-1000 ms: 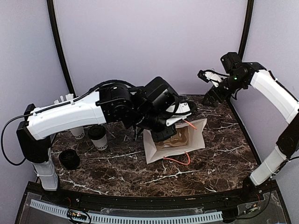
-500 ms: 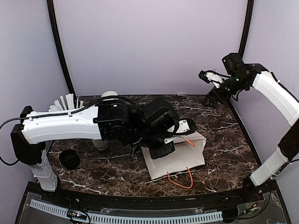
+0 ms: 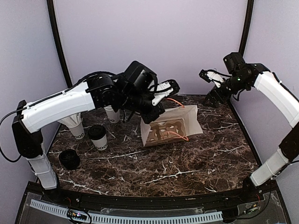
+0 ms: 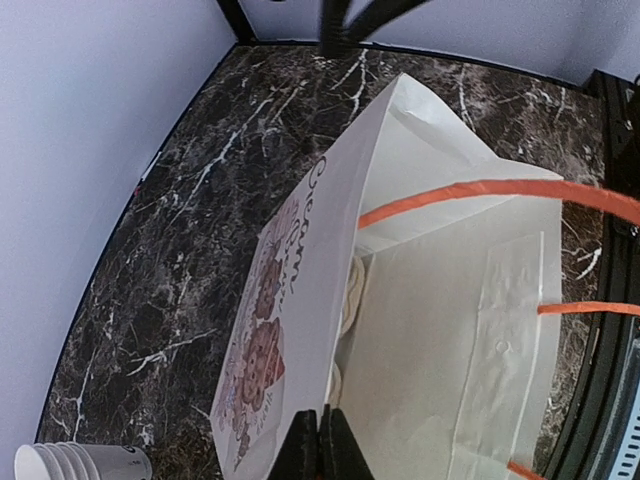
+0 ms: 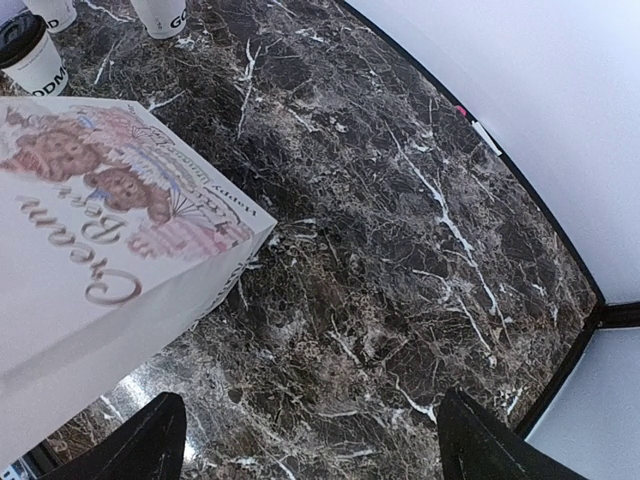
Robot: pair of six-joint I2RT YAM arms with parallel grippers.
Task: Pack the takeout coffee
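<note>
Takeout coffee [image 3: 97, 138] stands apart — left gripper [image 4: 320, 446] reaches forward, pinching bag [image 4: 290, 290] rim — right gripper [image 5: 315, 445] raised, jaws wide.

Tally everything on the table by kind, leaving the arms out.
Paper bag: 1
Lidded white cup: 1
White cups or stacks without lids: 2
Black round item: 1
Total: 5

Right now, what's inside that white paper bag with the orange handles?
Bare white inner walls of the paper bag, and pale rounded shapes peeking past the printed side, which covers most of them; I can't tell what they are. The lidded coffee cup stands outside.
</note>
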